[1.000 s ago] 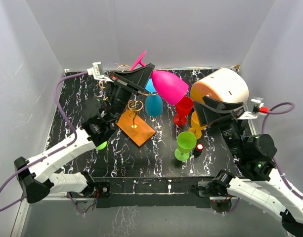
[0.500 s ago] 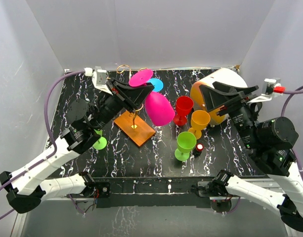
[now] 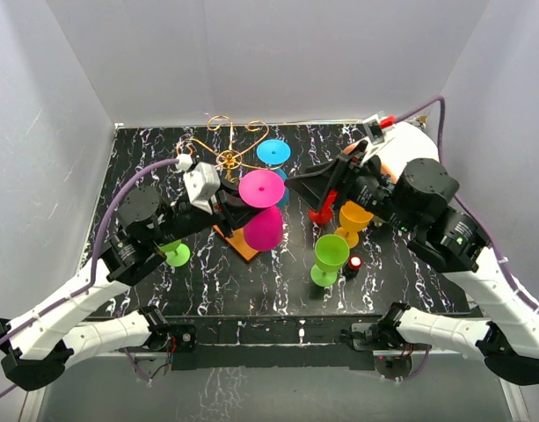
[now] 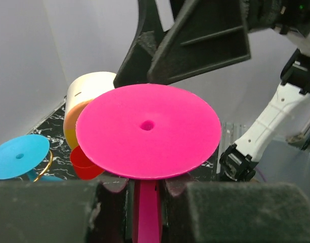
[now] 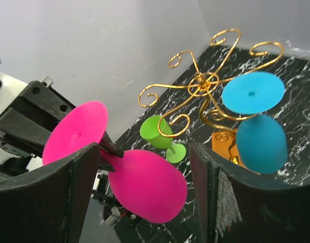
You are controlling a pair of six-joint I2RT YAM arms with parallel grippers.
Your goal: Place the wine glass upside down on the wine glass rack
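- Grips with the left gripper [image 4: 147, 205] the thin stem of the pink wine glass [image 4: 147, 129], fingers pressed together on it right under the foot.
- Holds nothing in the right gripper [image 5: 147, 187]: jaws wide apart, hovering near the pink bowl from the opposite side.
- Looks like light, stiff plastic, smooth and probably a little slippery; seems not fragile, but can likely turn in a weak grip.
- Best to take by the stem, as now, which leaves the flat foot free for the wire.
- Hangs in the air just beside the rack [image 3: 229, 160], on its near side, not yet on any curled arm.
- Points upside down: foot on top, bowl mouth downward, long axis about upright; cannot tell about a small tilt.
- Shares the scene with a blue glass [image 5: 253, 92], hung foot-up on one arm of the rack.
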